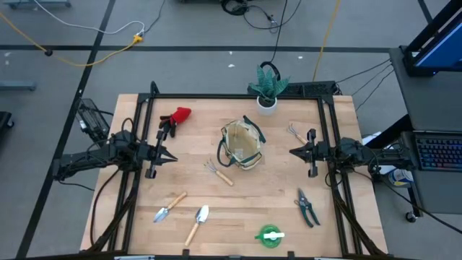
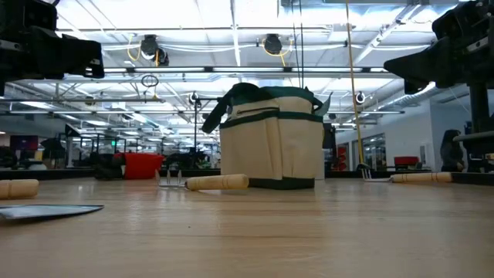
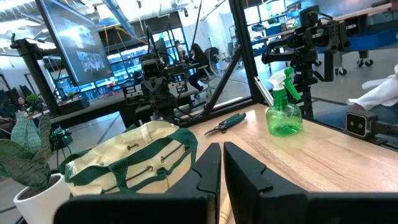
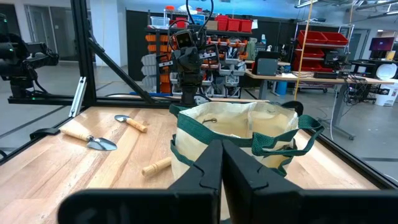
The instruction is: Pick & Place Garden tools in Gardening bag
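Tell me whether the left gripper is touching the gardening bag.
Apart. The high view shows bare table between the left gripper and the gardening bag.

A grey floor (image 1: 202,29) surrounds the wooden desk (image 1: 238,209), crossed by dark tape lines and a yellow cable (image 1: 86,54). Beside the desk stands a side table with a keyboard (image 1: 439,153). The low view shows a workshop ceiling with long strip lights (image 2: 231,31). Beyond, red storage bins (image 4: 236,23) sit on shelving, and workbenches (image 4: 311,78) carry equipment under bright overhead light.
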